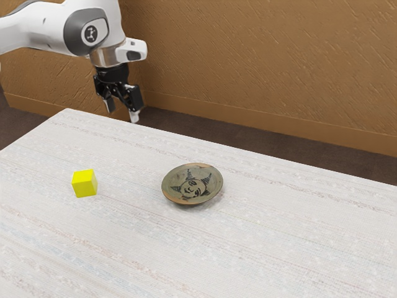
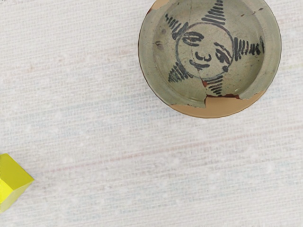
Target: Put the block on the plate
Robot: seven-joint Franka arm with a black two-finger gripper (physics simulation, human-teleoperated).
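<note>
The yellow block (image 1: 85,183) sits on the table (image 1: 260,248), well apart from the plate (image 1: 192,184) and toward the exterior view's left of it. The black gripper (image 1: 122,112) hangs above the table's far side, its fingers spread wide with nothing between them. The likeliest failure is a poor grasp: the wrist view catches the block partly cut off and set askew, so coming down without first moving across and turning to match its faces could miss it, or pinch it by the corners and twist it loose. Carried too low, it might clip the plate's raised lip and shove the plate along; let go off-centre, it could land on the sloping edge, tip and slide off. The block looks like a plain cube, flat-faced and sharp-edged, in one bright, even colour. The plate is round and dished, apparently ceramic, with a grey-green glaze, fine cracks and a dark painted face ringed by striped points; its worn rim shows bare tan patches. The tabletop is whitish, with a woven-looking grain and faint streaks, and the brown wall (image 1: 260,68) behind is roughly scored.
</note>
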